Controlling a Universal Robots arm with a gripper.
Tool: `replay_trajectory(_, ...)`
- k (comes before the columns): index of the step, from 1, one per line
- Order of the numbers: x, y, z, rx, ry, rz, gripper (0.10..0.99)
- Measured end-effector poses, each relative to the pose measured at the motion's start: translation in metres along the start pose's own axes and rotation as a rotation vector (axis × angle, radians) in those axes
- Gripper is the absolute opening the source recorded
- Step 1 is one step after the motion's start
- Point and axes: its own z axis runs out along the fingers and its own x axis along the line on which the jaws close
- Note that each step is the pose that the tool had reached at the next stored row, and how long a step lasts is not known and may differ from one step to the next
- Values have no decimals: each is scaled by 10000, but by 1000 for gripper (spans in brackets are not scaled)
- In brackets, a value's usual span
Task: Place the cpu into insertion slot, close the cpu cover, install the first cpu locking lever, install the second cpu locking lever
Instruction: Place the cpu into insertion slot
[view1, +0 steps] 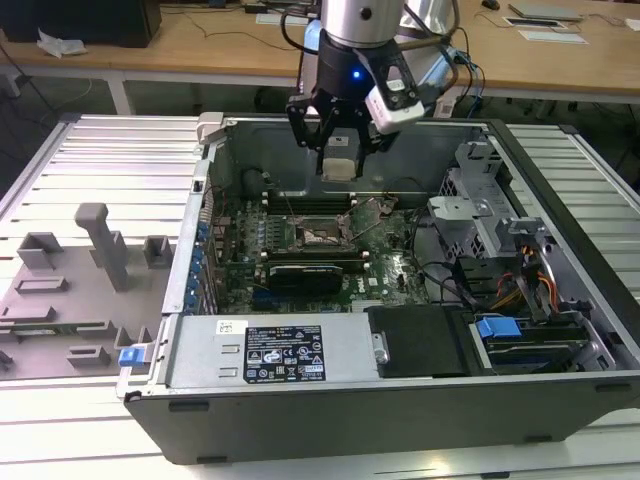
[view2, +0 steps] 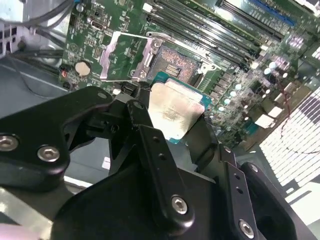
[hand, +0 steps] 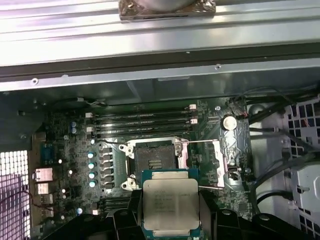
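Note:
My gripper (view1: 338, 162) hangs inside the open computer case, above the motherboard, shut on the cpu (view1: 339, 150). In both wrist views the cpu (view2: 172, 111) (hand: 171, 205) is a flat square chip with a pale metal top and a teal edge, clamped between black fingers (view2: 144, 125). The insertion slot (hand: 154, 158) (view2: 174, 64) (view1: 318, 236) lies bare below it with its dark frame and shiny centre. The cpu cover (hand: 202, 162) (view2: 123, 54) is swung open beside the slot. A thin locking lever (hand: 200, 141) stands raised along the cover's edge.
Long black memory slots (hand: 142, 122) run beside the socket and a black graphics card (view1: 305, 272) lies on its other side. The case wall (view1: 300, 355) with a labelled metal box is at the front; a drive cage and cables (view1: 500, 270) fill the exterior view's right. Grey fixtures (view1: 100, 250) sit outside.

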Motion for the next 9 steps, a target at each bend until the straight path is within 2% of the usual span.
replay_trajectory(2, 0, 0, 2, -3, -32, 382, 541)
replay_trajectory(4, 0, 0, 6, -7, -86, 1034, 541)
replay_trajectory(6, 0, 0, 9, -10, -118, 1413, 541)
replay_trajectory(9, 0, -1, 16, -16, -189, 2271, 541)
